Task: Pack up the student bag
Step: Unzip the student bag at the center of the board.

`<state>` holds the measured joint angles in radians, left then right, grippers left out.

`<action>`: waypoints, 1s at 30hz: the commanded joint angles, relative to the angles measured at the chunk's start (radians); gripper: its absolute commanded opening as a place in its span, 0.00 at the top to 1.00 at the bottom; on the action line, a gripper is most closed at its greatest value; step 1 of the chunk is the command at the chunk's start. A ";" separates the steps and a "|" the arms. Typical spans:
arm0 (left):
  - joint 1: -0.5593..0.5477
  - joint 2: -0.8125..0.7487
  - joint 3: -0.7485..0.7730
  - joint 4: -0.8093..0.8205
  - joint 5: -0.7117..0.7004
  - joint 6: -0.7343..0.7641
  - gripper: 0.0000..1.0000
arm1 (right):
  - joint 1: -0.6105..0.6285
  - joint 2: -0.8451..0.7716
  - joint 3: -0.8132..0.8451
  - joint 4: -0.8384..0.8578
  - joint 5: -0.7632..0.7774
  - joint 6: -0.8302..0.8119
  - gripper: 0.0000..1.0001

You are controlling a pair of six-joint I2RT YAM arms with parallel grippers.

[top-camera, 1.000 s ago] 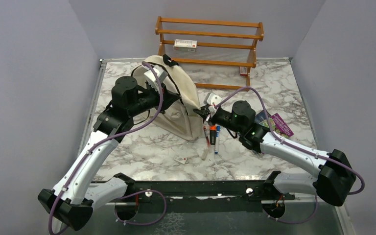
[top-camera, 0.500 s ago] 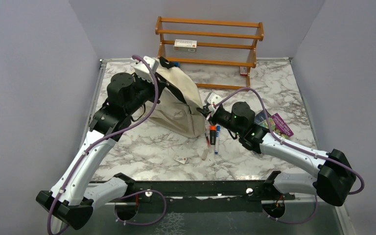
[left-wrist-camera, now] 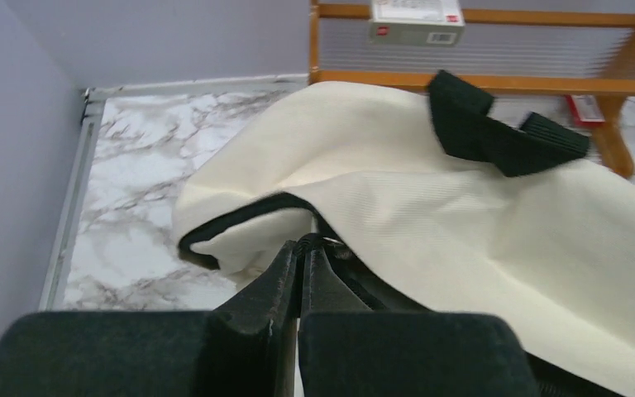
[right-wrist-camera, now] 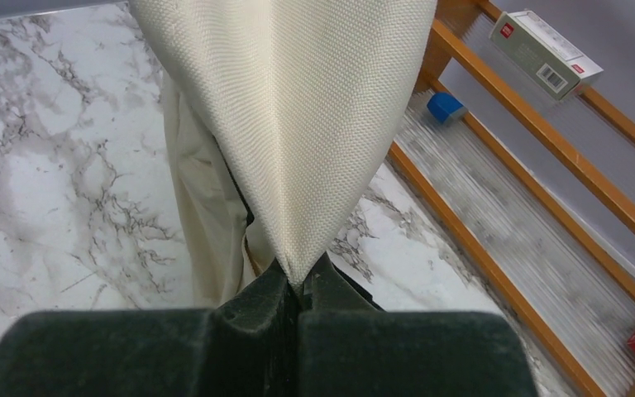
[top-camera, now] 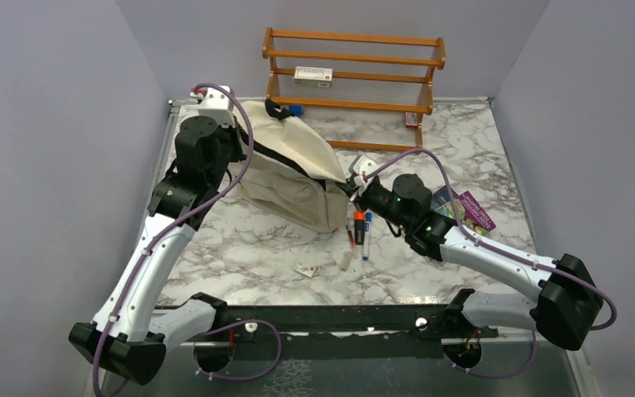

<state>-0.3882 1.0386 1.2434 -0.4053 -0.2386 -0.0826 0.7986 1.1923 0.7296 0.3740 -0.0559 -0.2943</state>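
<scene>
- Lying in the upper middle of the top view, the student bag [top-camera: 293, 178] sits on the marble counter [top-camera: 248, 256] in front of a wooden rack [top-camera: 355, 74], stretched between both arms.
- At the bag's upper-left end, the left tool [left-wrist-camera: 302, 246] is closed, pinching the bag's zipper pull.
- At the bag's right end, the right tool [right-wrist-camera: 299, 279] is clamped on a fold of cream fabric that rises taut from its tips.
- Several markers [top-camera: 359, 230] lie just below the bag's right corner, and a purple booklet [top-camera: 473, 211] shows further right, beside the right arm.
- A small box [top-camera: 312, 76] rests on the rack's middle shelf.
</scene>
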 commanded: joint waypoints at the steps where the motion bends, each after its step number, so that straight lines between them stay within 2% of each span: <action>1: 0.129 0.034 -0.024 -0.049 -0.079 -0.056 1.00 | -0.004 -0.030 -0.028 -0.005 0.052 0.026 1.00; 7: 0.222 0.036 -0.065 -0.046 -0.059 -0.078 1.00 | -0.003 -0.036 -0.028 -0.012 0.051 0.027 0.99; 13: 0.246 0.025 -0.093 0.012 0.093 -0.063 1.00 | -0.002 -0.075 -0.021 -0.021 0.028 0.046 0.98; 15: 0.247 0.015 -0.101 0.040 0.144 -0.061 1.00 | -0.003 -0.100 -0.008 -0.035 0.003 0.046 0.89; 18: 0.247 0.000 -0.109 0.077 0.204 -0.064 1.00 | -0.003 -0.139 0.025 -0.073 -0.029 0.039 0.68; 21: 0.247 -0.009 -0.107 0.091 0.227 -0.065 1.00 | -0.003 -0.180 0.058 -0.106 -0.048 0.023 0.53; 26: 0.247 -0.021 -0.099 0.113 0.285 -0.067 1.00 | -0.002 -0.180 0.175 -0.203 -0.117 -0.032 0.44; 30: 0.247 -0.024 -0.071 0.129 0.345 -0.081 1.00 | -0.003 -0.068 0.357 -0.297 -0.229 -0.054 0.41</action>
<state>-0.1497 1.0367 1.1378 -0.3298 0.0135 -0.1566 0.8013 1.0462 0.9363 0.1753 -0.1543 -0.3088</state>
